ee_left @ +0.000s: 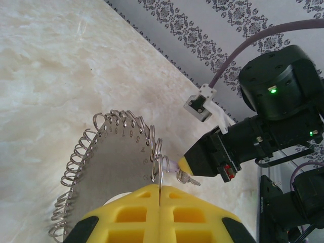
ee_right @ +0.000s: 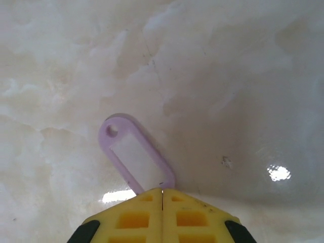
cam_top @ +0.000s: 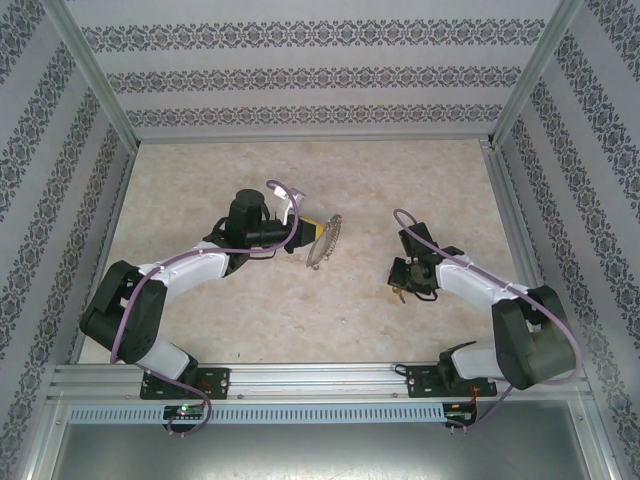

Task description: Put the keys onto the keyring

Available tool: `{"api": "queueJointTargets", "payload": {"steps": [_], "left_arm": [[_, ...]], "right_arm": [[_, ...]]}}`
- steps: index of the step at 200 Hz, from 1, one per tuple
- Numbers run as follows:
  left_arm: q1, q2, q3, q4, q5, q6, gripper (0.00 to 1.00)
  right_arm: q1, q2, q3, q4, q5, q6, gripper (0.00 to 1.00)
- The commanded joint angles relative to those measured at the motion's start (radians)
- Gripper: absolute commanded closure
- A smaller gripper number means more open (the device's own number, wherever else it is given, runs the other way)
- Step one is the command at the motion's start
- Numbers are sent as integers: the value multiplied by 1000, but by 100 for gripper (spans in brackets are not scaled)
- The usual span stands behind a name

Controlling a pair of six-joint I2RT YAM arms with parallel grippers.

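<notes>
Right wrist shows the right pincer (ee_right: 162, 191) clamped on the key (ee_right: 133, 152) tag.

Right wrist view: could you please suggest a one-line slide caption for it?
Right gripper shut on the end of a lilac key tag over the marble tabletop.

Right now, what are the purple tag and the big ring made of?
The key tag looks like plastic: smooth lilac frame, pale matte insert, moulded hole. The keyring looks like metal: dull grey face with stamped numbers, rimmed by shiny silvery wire loops.
</notes>
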Motion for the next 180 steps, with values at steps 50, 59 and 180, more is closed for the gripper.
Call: {"api": "queueJointTargets", "payload": {"steps": [50, 59, 180], "left_arm": [[-16, -22, 72, -87, 36, 95, 100], [-17, -19, 80, -101, 37, 103, 100], [-42, -16, 167, -219, 47, 145, 100]], "right_arm": [[-125, -259, -65, 402, -406, -75, 100], [-134, -251, -74, 466, -465, -75, 100], [-132, -117, -39, 968, -916, -84, 100]]}}
